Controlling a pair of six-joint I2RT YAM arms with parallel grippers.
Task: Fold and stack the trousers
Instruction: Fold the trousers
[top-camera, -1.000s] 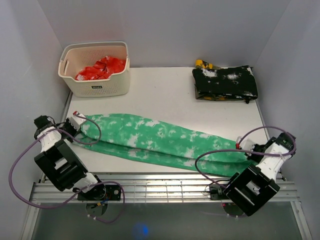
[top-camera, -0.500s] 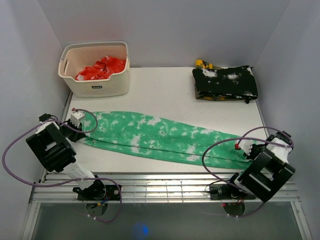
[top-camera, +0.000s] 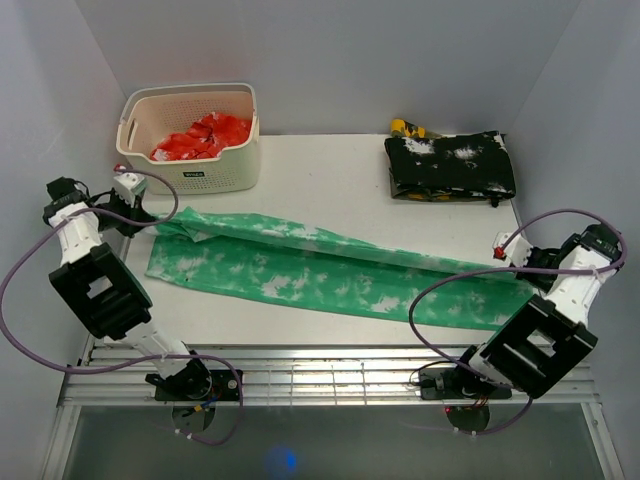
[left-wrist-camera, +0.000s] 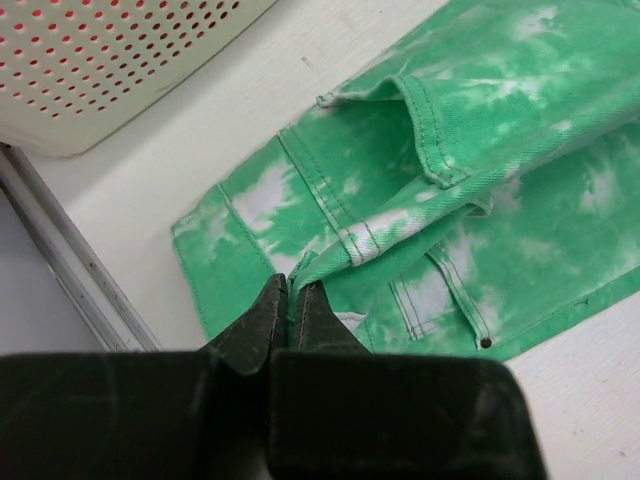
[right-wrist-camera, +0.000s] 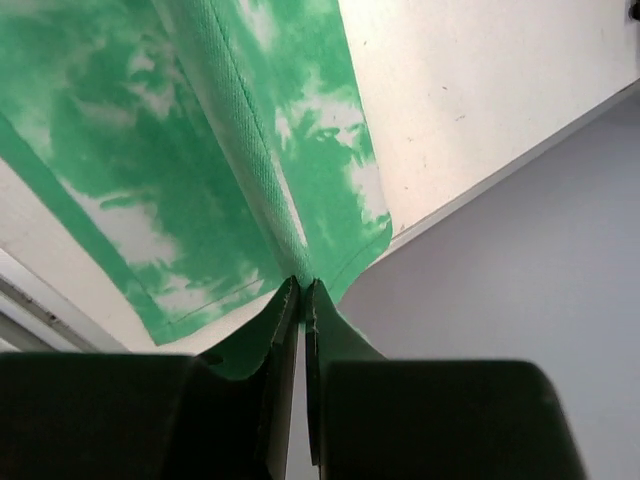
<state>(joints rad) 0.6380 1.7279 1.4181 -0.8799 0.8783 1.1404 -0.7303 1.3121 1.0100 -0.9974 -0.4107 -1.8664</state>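
We see the left gripper (left-wrist-camera: 291, 292) clenched on the waist end of the trousers (top-camera: 330, 270), with a fold of green cloth pinched between its fingers. The waistband and a pocket spread just ahead of it on the table (top-camera: 330, 185). The basket (top-camera: 195, 175) with the red cloth (top-camera: 200, 135) stands near, beyond it. The right gripper (right-wrist-camera: 302, 285) is also closed on the trousers and grasps the hem of a leg beside the table edge. The leg runs away ahead of it as a raised ridge. The trousers lie stretched between both grippers. The black folded garment (top-camera: 450, 165) lies well ahead of the right gripper.
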